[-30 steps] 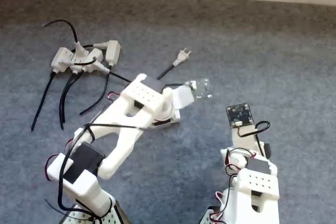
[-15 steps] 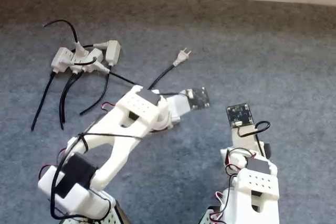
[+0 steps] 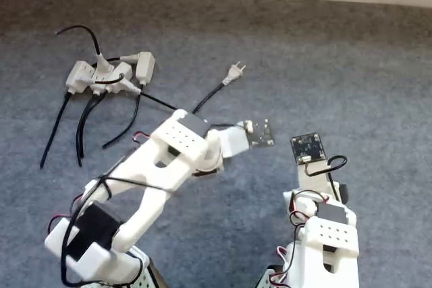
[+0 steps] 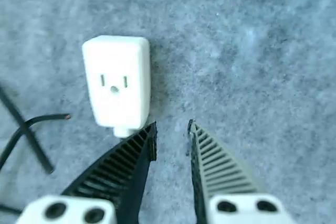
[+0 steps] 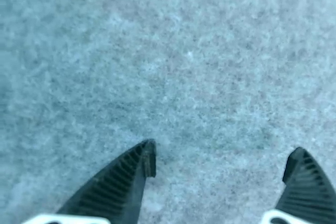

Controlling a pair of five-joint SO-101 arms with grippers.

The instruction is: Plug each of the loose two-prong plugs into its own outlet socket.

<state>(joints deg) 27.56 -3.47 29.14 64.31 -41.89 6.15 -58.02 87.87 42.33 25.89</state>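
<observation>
White rigid plastic outlet socket (image 4: 116, 82) on grey carpet (image 4: 252, 35) looks light and skid-prone, so I'd pinch its long sides with left gripper (image 4: 171, 128), jaws narrowly parted, empty; right gripper (image 5: 220, 156) jaws wide, empty.

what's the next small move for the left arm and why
Probably shift the left tool across toward the white outlet socket until its open jaws straddle it. The tool is empty, and the socket lies on the carpet just beside one fingertip, not in the gap.
</observation>
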